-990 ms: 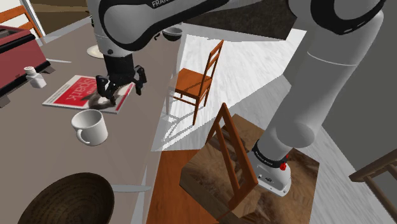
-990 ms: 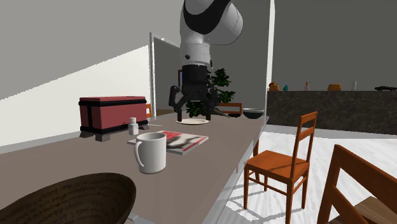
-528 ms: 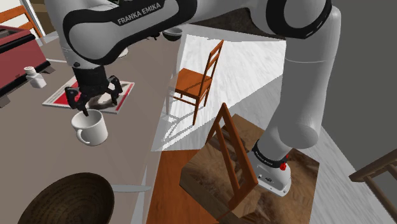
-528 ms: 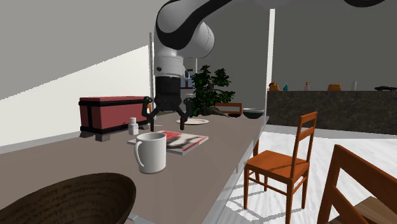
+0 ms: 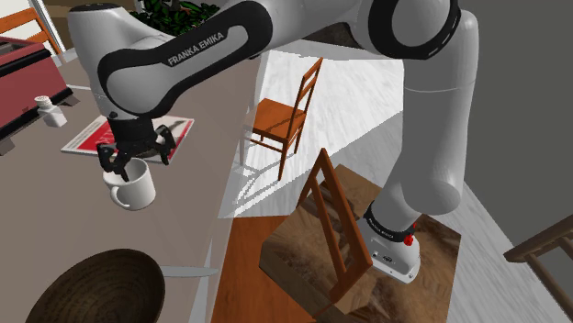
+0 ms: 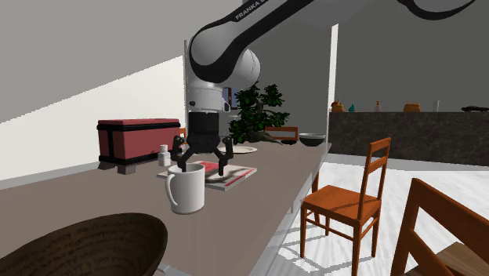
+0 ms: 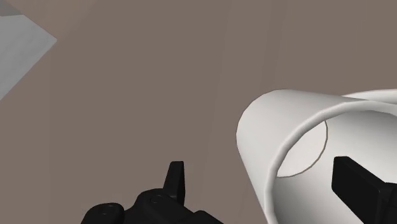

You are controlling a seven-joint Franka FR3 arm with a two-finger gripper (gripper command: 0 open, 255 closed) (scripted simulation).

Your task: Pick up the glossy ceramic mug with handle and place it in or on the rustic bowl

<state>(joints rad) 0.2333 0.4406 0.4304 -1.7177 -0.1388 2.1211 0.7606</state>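
Note:
A white mug with a handle stands upright on the grey-brown table, just in front of a red magazine. My black gripper hangs right over its rim, open. In the wrist view one fingertip points into the mug and the other fingertip stands outside its wall, neither touching it. The second exterior view has the gripper at the top of the mug. A dark brown rough bowl sits at the near table corner, also the bowl.
A red magazine lies behind the mug, a white shaker and a dark red case beyond. A table knife lies by the bowl. Wooden chairs stand past the table edge. A plant and a dark dish are at the far end.
The gripper has swung from above the magazine toward the mug and come down over its rim, still open. The mug and bowl have not moved.

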